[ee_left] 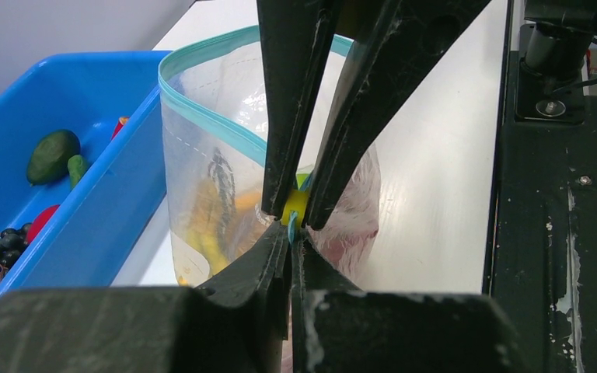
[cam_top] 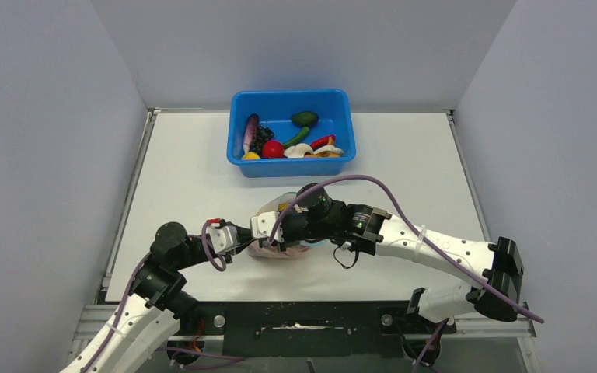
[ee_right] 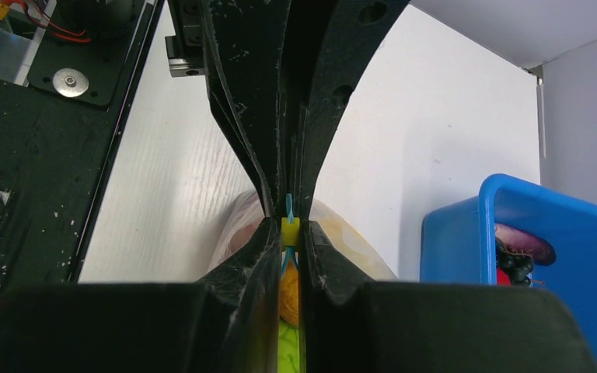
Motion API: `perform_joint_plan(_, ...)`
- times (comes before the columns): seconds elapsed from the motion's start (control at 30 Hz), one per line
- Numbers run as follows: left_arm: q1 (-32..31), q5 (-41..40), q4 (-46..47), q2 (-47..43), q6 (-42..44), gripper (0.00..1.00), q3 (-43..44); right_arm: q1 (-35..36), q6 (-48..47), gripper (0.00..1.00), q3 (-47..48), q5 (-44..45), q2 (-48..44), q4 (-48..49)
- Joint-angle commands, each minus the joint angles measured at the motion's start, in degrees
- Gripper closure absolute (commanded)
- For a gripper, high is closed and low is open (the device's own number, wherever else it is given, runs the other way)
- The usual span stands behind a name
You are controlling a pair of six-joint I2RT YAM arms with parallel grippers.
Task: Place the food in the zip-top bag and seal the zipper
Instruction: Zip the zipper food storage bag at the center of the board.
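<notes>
Progress check: I'd call this the sealing stage, and it's barely started. The zip-top bag [ee_left: 202,171] sits on the white surface [ee_left: 435,194] just beside the blue tub [ee_left: 101,210], between the two arms. There's food inside: a yellow banana [ee_left: 202,225] shows through the plastic, plus something pinkish and something green that I can't make out.

Both arms meet at the same spot from opposite sides. The left fingers [ee_left: 253,268] are closed tight on the teal zipper [ee_left: 202,116], and the right fingers [ee_right: 256,256] are clamped on it too. There's a small yellow bit [ee_right: 290,228] right at the pinch. It might be a slider tab, but I honestly can't tell.

Away from that pinch, the strip curves out in a wide loop, so most of the mouth is unsealed. The tub also holds grapes [ee_left: 0,249], an avocado [ee_left: 53,155] and more. So the bag is partly loaded, and nearly the whole length is left to zip.
</notes>
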Motion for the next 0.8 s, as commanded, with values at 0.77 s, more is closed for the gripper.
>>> perform_joint_plan(0.77,0.04,-1.45,5.65,-1.07,-2.16,1.0,0.79,-8.49,-0.23,1.0,-4.94,6.43,-11.94,-6.64)
